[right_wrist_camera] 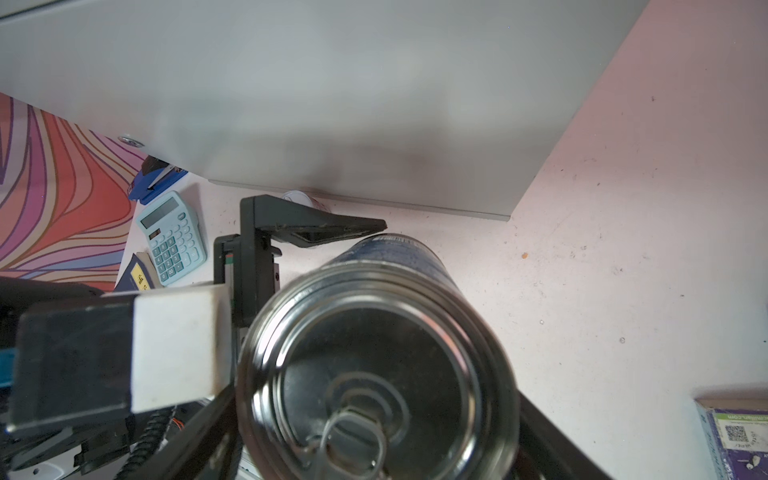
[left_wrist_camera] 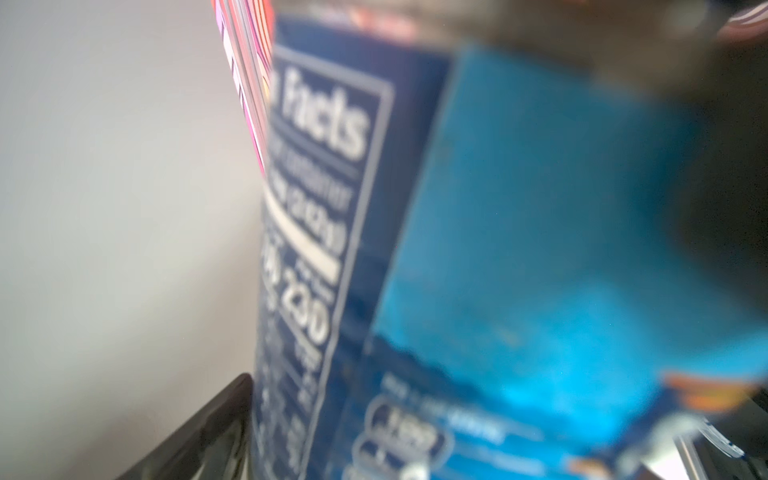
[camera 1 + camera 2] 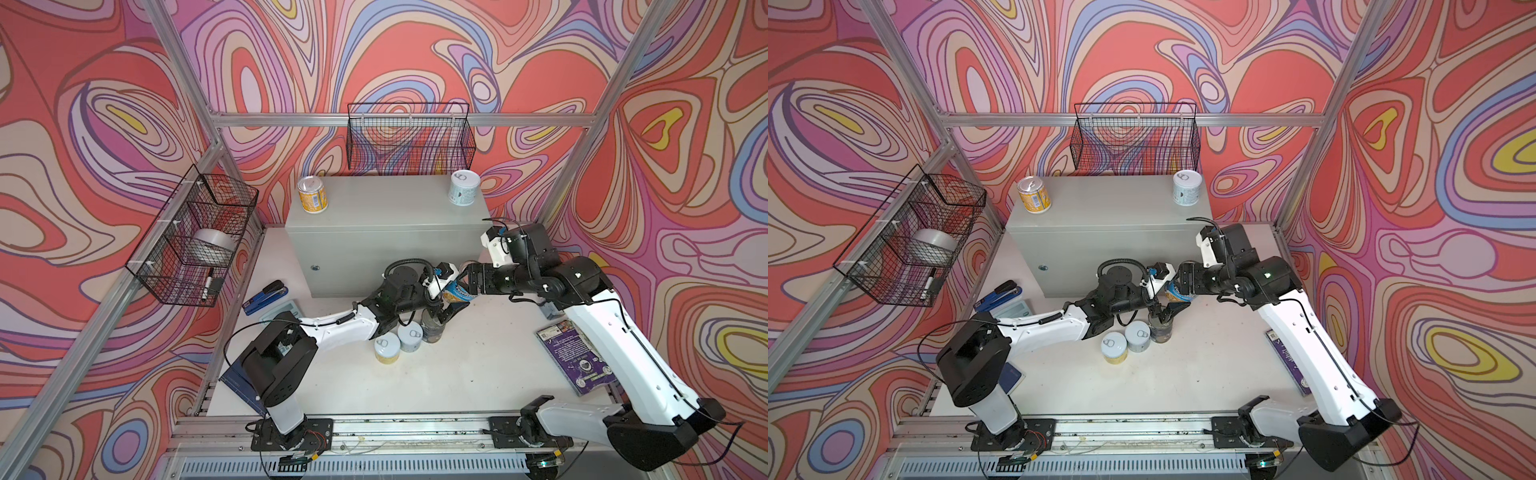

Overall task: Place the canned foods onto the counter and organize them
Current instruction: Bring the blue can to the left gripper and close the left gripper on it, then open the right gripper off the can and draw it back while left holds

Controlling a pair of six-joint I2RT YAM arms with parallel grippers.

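Note:
The tall blue Progresso can (image 3: pixel 457 291) hangs tilted in front of the counter (image 3: pixel 386 216), with my right gripper (image 3: pixel 466 282) shut on its upper part; its lid (image 1: pixel 374 374) fills the right wrist view. My left gripper (image 3: pixel 449 309) stands open around the can's lower part, one finger (image 1: pixel 316 228) on the far side. The can's label (image 2: pixel 316 208) is blurred close to the left wrist camera. On the counter stand an orange-yellow can (image 3: pixel 312 194) and a pale blue can (image 3: pixel 463 188). On the table stand a grey-brown can (image 3: pixel 432 330), a pale blue can (image 3: pixel 410 337) and a yellow can (image 3: pixel 387 350).
A pink can (image 1: pixel 299 198) sits at the counter's base. A stapler (image 3: pixel 266 297) and calculator (image 3: pixel 286 309) lie left of the counter, a purple case (image 3: pixel 577 357) at the right. Wire baskets hang behind (image 3: pixel 409 137) and at left (image 3: pixel 195 237), with a tape roll (image 3: pixel 212 245).

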